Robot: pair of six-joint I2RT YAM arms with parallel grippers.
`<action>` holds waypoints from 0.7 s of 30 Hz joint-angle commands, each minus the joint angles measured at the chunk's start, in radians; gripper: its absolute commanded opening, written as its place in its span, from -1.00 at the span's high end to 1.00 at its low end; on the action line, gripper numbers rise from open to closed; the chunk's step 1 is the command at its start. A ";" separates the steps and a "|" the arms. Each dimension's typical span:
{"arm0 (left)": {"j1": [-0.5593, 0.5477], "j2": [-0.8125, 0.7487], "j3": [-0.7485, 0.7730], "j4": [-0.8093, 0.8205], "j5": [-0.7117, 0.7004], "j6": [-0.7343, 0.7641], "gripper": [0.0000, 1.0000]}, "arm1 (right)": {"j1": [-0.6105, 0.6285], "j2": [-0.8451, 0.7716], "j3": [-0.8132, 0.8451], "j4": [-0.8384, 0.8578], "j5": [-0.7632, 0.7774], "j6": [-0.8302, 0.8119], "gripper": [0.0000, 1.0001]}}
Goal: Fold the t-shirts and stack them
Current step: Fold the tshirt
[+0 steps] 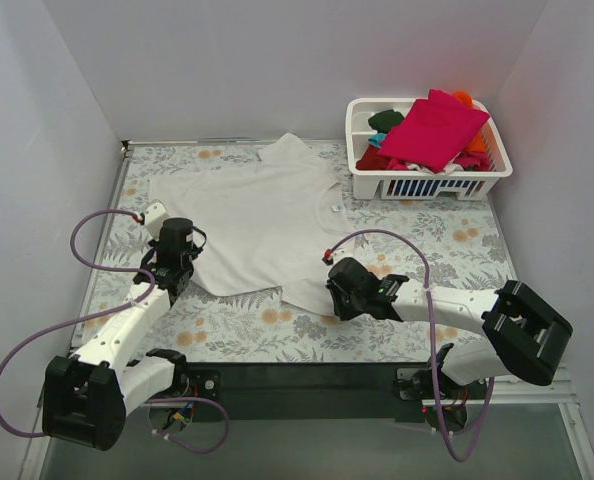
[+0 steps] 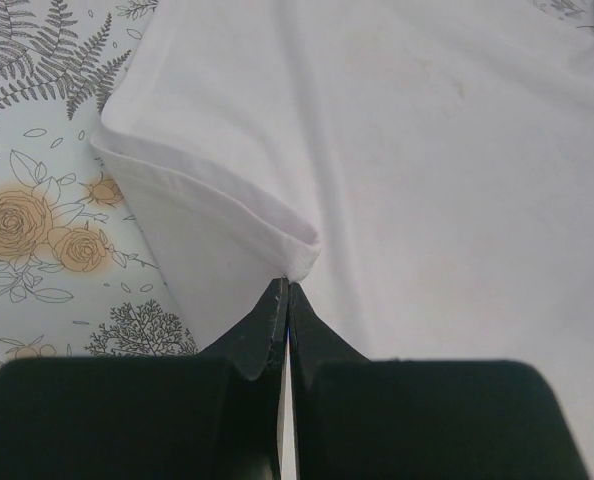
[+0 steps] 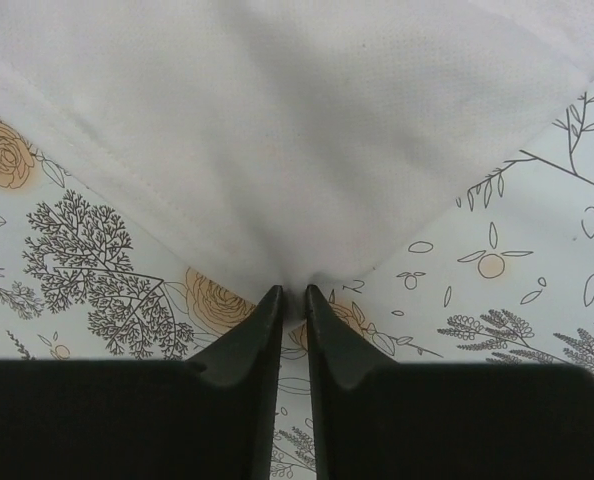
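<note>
A large white t-shirt (image 1: 262,215) lies spread on the flowered table. My left gripper (image 1: 174,272) is shut on the bottom hem at the shirt's left edge; in the left wrist view (image 2: 285,285) the folded hem bunches at the fingertips. My right gripper (image 1: 339,290) is shut on the shirt's near right corner; in the right wrist view (image 3: 292,292) the white cloth (image 3: 297,150) narrows into the fingertips. Magenta (image 1: 432,128), red, orange, dark green and teal shirts are piled in the basket.
A white slatted plastic basket (image 1: 447,183) stands at the back right of the table. White walls close in the left, back and right. Purple cables loop from both arms near the front edge.
</note>
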 commanded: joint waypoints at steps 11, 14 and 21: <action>-0.028 -0.101 -0.048 -0.004 -0.154 -0.007 1.00 | 0.010 -0.114 -0.005 -0.202 0.134 0.008 0.97; -0.029 -0.124 -0.046 -0.004 -0.165 -0.009 1.00 | 0.008 -0.126 0.052 -0.234 0.185 -0.024 0.97; -0.029 -0.116 -0.040 0.002 -0.176 -0.006 1.00 | -0.033 -0.059 0.198 -0.251 0.230 -0.112 0.97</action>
